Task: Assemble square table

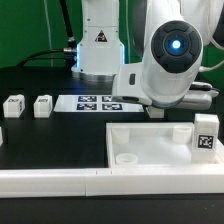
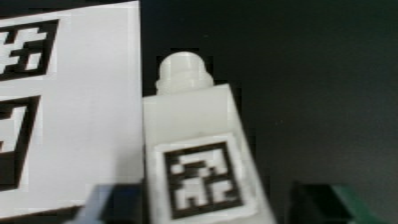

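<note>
Directly beneath the wrist camera, the hand hangs open over a white leg block that lies flat on the black surface. Its two fingers show as dark, blurred shapes on either side of the block's tagged end, with the block between them. On one side a strip of bare surface separates finger and block. On the other the finger is too blurred to tell whether it touches. Nothing is clamped. The block's tag faces up toward the camera, and its rounded peg points away from the fingers. One long side of the block runs just beside the edge of the marker board, so close that I cannot tell whether they touch. In the exterior view the arm bends down over the end of that board on the exterior view's right, and its bulky wrist hides the hand but not all of the block below it. The square slab lies in the foreground, rims up, with a round socket showing toward its near corner. An upright leg block stands at the slab's edge on the exterior view's right, tag facing the camera. A third leg block and a fourth leg block sit side by side on the exterior view's left, well apart from the slab. The white border wall runs along the front.
</note>
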Tool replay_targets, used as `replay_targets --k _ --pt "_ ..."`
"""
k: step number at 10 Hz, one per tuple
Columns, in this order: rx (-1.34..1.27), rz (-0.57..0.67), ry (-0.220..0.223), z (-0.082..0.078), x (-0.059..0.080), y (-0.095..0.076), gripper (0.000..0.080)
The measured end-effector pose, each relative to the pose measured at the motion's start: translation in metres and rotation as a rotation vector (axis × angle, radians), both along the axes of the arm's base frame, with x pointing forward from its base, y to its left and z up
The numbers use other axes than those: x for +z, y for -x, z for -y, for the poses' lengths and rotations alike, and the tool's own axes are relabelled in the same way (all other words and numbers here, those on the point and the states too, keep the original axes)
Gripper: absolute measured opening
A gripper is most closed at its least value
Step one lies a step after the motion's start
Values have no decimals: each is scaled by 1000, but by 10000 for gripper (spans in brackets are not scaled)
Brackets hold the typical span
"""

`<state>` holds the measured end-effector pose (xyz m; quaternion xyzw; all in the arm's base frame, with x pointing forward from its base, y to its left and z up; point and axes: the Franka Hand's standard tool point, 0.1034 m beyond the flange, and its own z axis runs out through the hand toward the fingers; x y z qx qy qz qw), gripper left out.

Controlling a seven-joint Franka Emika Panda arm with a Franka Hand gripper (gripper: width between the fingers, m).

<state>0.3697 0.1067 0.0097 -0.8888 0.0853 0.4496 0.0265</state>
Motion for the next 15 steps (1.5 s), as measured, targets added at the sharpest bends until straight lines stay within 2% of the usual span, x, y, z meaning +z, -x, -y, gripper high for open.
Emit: replay_targets --k 1,7,8,9,10,11,12,14,15 --pt "-1 0 0 0 0 0 286" --pt "-4 0 -2 2 1 -1 288" --pt "5 -7 -23 11 20 -15 288" --pt "-9 33 -26 19 42 -38 288" --pt "-20 78 -31 26 61 -53 288" --pt "-37 110 -37 34 78 -66 290" --pt "-52 151 -36 41 89 -78 290" --pt "-32 363 -10 53 126 -113 290" --pt "-36 462 -5 49 126 -112 290"
